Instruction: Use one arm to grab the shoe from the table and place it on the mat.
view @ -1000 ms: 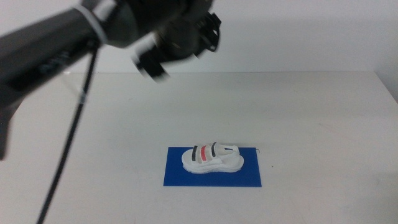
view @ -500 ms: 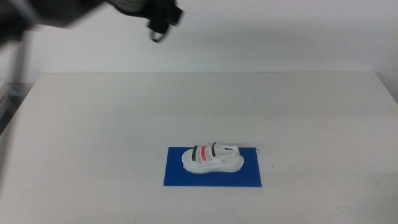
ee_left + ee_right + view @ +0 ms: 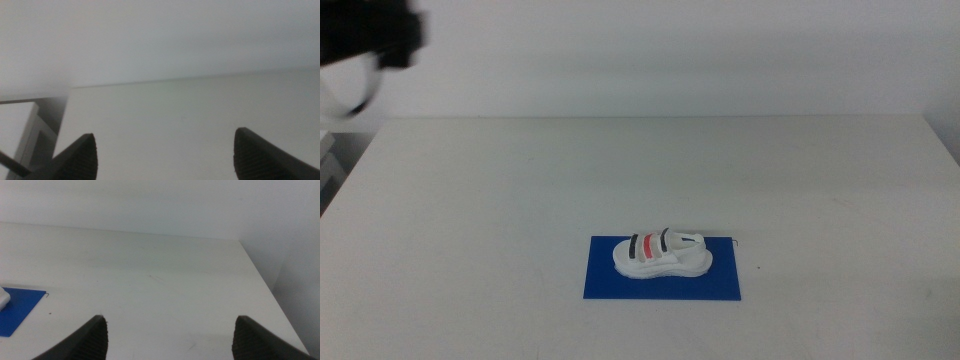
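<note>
Middle view shows first, at the far left and high in the corner, a blurred dark part of the arm [image 3: 370, 35] with a black cable loop under it; it hangs beyond the back left corner of the table [image 3: 470, 220] and well apart from everything else. Moving to the right, the white table is wide and plain. Near its front middle lies the blue mat [image 3: 605, 285], flat, with its long side across the picture. The shoe [image 3: 662, 254] stands upright on the mat, sole down, inside the mat's edges and closer to its back edge. Its black and red stripes go across the top. Nothing touches the shoe.

Left wrist view shows the left gripper [image 3: 165, 150] with its two dark jaws spread wide and nothing between them. Under it there is only the white table, with one table edge and a corner visible, and a pale wall behind.

Right wrist view shows the right gripper [image 3: 170, 335], also with jaws spread wide and empty. It waits low over the table, and a corner of the mat [image 3: 17, 307] with a small white bit of the shoe [image 3: 4, 298] appears at the side of this picture, well apart from the jaws.
</note>
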